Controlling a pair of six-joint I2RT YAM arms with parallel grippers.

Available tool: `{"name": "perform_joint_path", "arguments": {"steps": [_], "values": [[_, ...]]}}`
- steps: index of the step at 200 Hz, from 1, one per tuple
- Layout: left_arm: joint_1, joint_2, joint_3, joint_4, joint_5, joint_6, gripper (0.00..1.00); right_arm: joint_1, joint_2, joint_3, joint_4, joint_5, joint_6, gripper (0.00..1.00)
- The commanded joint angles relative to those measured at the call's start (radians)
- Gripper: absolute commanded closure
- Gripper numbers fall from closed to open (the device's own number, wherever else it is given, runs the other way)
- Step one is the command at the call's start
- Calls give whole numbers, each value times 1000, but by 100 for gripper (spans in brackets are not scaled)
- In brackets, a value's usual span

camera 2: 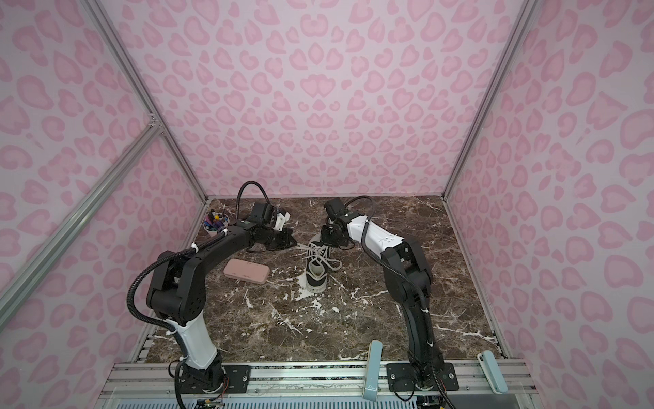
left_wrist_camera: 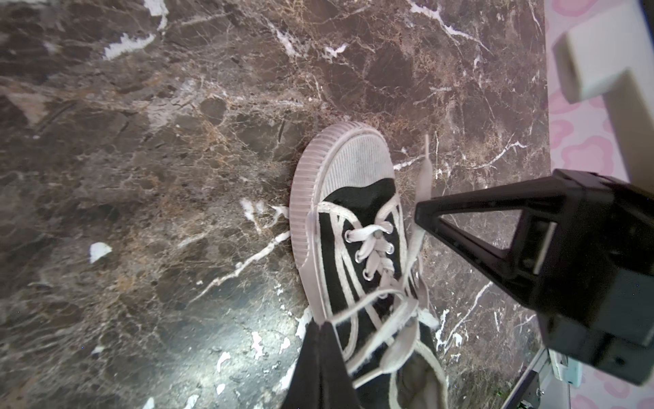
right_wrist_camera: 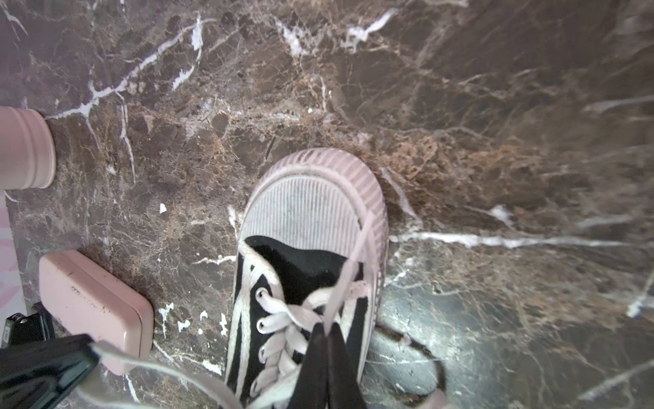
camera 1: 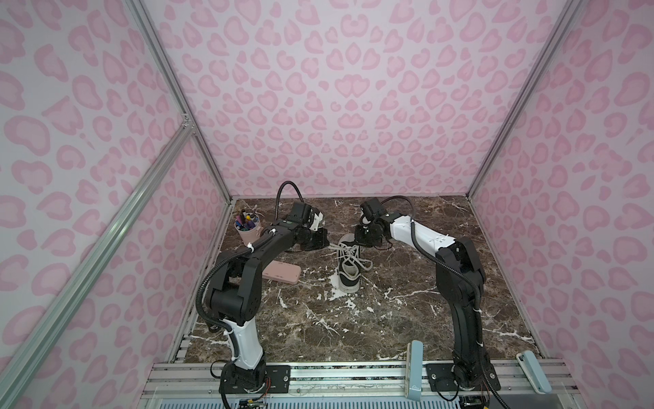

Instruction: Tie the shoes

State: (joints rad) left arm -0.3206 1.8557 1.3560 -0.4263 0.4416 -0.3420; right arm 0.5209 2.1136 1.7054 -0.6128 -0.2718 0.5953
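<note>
- Top views: the left gripper (camera 1: pixel 328 245) and right gripper (camera 1: pixel 358 243) each pinched a white lace (camera 1: pixel 338 248). The sneaker (camera 1: pixel 348 274) sat on the table (camera 1: pixel 318 318), under the right gripper and just beside the left.
- Left wrist: the left gripper (left_wrist_camera: pixel 320 334) was pressed together on its lace (left_wrist_camera: pixel 357 308). A level outward pull looked best.
- Right wrist: the right gripper (right_wrist_camera: pixel 327 334) clamped a lace (right_wrist_camera: pixel 350 269) running over the toe. Matching tension should stop the sneaker (right_wrist_camera: pixel 308 248) sliding.

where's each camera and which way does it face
top views: high over the robot's base end, looking down and forward at the table; both arms show.
left wrist: behind the left claw, facing the sneaker toe; the right claw shows too.
right wrist: behind the right claw, facing the toe; left claw and pink case show.
shared: both wrist views show both claws shut on laces.
</note>
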Motion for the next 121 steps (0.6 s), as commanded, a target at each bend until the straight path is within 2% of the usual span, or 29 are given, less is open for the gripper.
{"name": "perform_joint_path", "arguments": {"steps": [1, 78, 121], "values": [[6, -13, -2, -25, -13, 23, 96, -8, -20, -39, 36, -3, 15, 100], [6, -1, 5, -52, -7, 46, 96, -23, -106, -162, 65, 64, 18, 100], [6, 10, 18, -75, -42, 61, 96, -34, -129, -194, 65, 105, 16, 100]]}}
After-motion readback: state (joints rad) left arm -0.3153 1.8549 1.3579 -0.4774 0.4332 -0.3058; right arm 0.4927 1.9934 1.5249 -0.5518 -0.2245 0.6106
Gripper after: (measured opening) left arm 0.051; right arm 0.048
